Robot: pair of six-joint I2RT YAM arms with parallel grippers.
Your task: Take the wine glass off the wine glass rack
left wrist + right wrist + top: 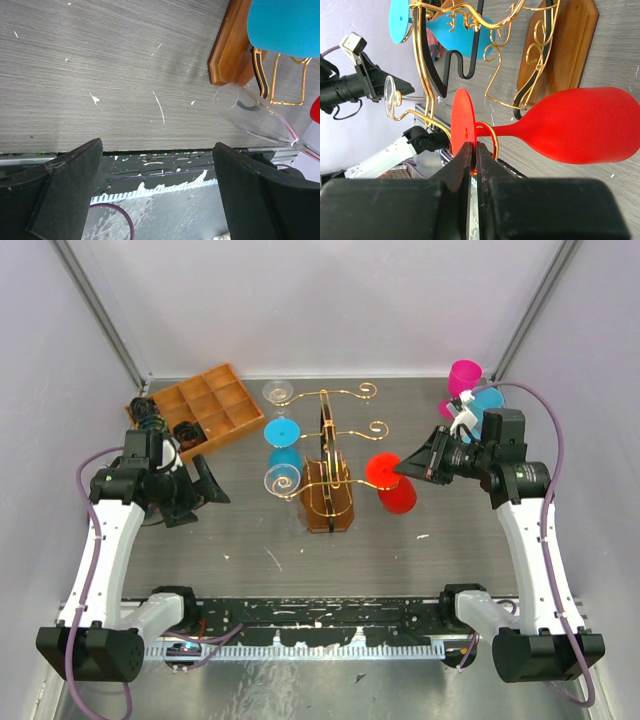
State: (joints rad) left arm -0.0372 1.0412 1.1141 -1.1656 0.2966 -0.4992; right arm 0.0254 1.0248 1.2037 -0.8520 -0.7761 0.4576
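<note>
The gold wire wine glass rack stands mid-table on its amber-brown base. A red wine glass hangs upside down from its lower right arm. My right gripper is shut on the edge of the glass's red foot disc, beside the gold loop around the stem; the red bowl hangs free. A blue glass and two clear glasses hang on the left side. My left gripper is open and empty, left of the rack; its wrist view shows one clear glass and the base.
An orange-brown compartmented tray sits at the back left with dark items at its near end. Pink and blue cups stand at the back right, behind my right wrist. The enclosure walls rise on both sides and at the back.
</note>
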